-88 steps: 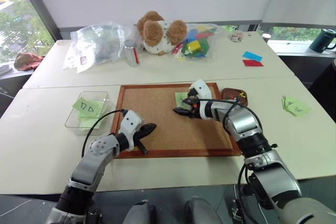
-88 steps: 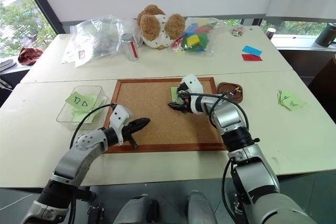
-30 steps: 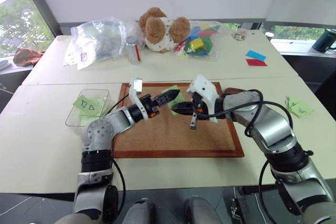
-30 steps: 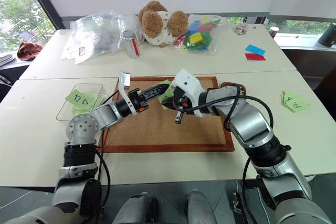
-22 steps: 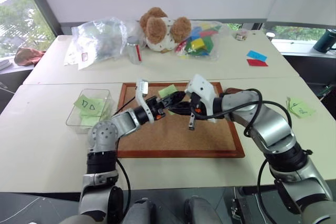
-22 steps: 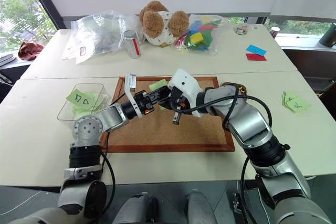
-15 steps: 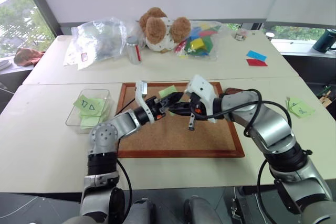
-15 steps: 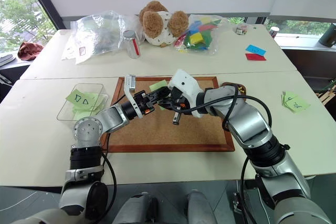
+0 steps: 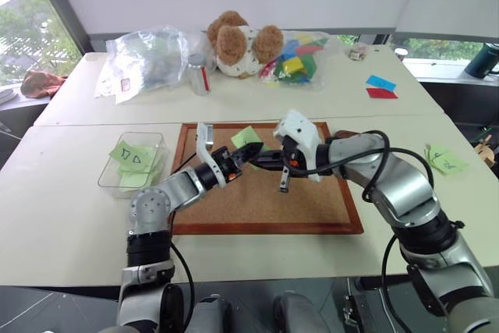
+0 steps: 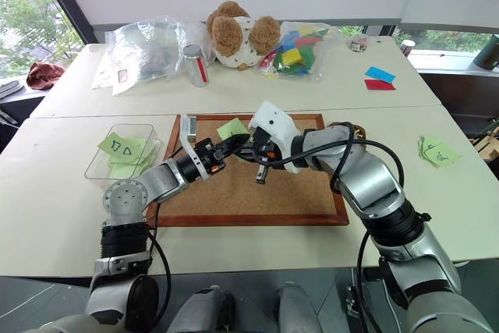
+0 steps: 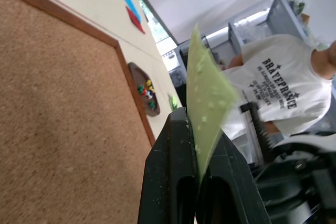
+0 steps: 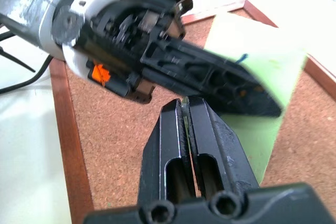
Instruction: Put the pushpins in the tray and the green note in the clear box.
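The green note (image 9: 245, 136) stands on edge in the air above the corkboard (image 9: 265, 189). My left gripper (image 9: 249, 150) is shut on its lower part; in the left wrist view the sheet rises from between the black fingers (image 11: 173, 150). My right gripper (image 9: 263, 158) meets it from the other side, shut on the note's edge (image 12: 252, 77). The brown tray (image 11: 137, 74) lies by the board's right side, with coloured pushpins (image 11: 145, 89) in it. The clear box (image 9: 132, 163) sits left of the board with triangle-marked green notes inside.
At the back of the table are a plastic bag (image 9: 148, 60), a can (image 9: 199, 76), a teddy bear (image 9: 238, 40) and a bag of coloured blocks (image 9: 295, 56). Blue and red notes (image 9: 378, 87) and green notes (image 9: 444, 160) lie right. A person in a white T-shirt (image 11: 283, 87) stands beyond.
My left gripper, open beside the note a second ago, has shut on it. The right gripper has stayed shut in place. The note now stands a little more upright.
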{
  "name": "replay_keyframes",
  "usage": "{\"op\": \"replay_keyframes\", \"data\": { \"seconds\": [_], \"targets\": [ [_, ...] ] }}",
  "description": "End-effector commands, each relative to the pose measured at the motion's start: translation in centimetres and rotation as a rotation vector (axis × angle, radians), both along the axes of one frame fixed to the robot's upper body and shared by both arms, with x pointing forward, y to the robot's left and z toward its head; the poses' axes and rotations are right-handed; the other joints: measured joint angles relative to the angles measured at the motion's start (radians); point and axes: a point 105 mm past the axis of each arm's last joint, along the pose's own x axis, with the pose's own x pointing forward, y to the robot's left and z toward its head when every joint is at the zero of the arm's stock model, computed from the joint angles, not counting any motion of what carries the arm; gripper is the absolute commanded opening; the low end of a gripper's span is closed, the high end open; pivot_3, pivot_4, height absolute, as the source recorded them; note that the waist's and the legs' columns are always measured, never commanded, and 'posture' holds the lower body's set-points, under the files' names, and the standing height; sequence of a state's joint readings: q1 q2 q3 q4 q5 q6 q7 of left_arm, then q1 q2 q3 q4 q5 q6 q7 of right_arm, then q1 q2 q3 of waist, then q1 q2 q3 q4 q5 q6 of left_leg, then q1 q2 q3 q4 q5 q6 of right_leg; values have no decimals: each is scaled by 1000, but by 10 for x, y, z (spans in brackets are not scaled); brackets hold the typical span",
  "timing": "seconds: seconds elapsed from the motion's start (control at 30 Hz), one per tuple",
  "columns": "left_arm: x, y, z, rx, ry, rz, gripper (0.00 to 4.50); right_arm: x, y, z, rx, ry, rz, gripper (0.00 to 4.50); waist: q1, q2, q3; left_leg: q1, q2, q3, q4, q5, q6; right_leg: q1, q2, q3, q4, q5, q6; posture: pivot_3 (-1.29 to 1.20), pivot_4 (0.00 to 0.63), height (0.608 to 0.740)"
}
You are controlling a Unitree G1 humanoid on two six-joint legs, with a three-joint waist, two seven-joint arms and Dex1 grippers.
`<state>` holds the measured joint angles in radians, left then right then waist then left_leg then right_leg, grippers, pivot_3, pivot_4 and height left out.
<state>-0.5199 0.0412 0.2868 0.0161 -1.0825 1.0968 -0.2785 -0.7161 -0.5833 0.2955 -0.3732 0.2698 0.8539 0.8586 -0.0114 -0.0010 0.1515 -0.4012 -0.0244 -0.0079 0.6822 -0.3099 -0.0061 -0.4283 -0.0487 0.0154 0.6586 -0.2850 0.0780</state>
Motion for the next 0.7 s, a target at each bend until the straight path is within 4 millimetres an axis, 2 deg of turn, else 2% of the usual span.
{"op": "replay_keyframes", "data": {
  "seconds": [0.03, 0.27, 0.43, 0.5, 0.57, 0.7],
  "targets": [
    [0, 2, 5, 15, -45, 17, 20, -5, 2, 24, 34, -82, 15, 0, 0, 0, 0, 0, 0, 0, 0, 0, 0, 0, 0, 0, 0, 0, 0, 0, 150, 740],
    [0, 3, -5, 60, -54, 21, 20, -9, 3, 32, 47, -100, 15, 0, 0, 0, 0, 0, 0, 0, 0, 0, 0, 0, 0, 0, 0, 0, 0, 0, 150, 740],
    [2, 5, -7, 70, -59, 33, 20, -3, -5, 43, 73, -114, -34, 0, 0, 0, 0, 0, 0, 0, 0, 0, 0, 0, 0, 0, 0, 0, 0, 0, 150, 740],
    [4, 8, -4, 66, -67, 48, 20, 12, -22, 49, 101, -111, -126, 0, 0, 0, 0, 0, 0, 0, 0, 0, 0, 0, 0, 0, 0, 0, 0, 0, 150, 740],
    [5, 12, 1, 54, -76, 66, 20, 35, -50, 52, 130, -104, -270, 0, 2, 0, 0, 0, 0, 0, 0, 0, 0, 0, 0, 0, 0, 0, 0, 0, 150, 740],
    [5, 15, 6, 46, -85, 77, 20, 68, -101, 47, 142, -78, -494, 0, 3, 0, 0, 0, -1, 0, 1, 0, 0, 1, -1, 0, 0, 0, 0, 0, 150, 740]
  ]
}}
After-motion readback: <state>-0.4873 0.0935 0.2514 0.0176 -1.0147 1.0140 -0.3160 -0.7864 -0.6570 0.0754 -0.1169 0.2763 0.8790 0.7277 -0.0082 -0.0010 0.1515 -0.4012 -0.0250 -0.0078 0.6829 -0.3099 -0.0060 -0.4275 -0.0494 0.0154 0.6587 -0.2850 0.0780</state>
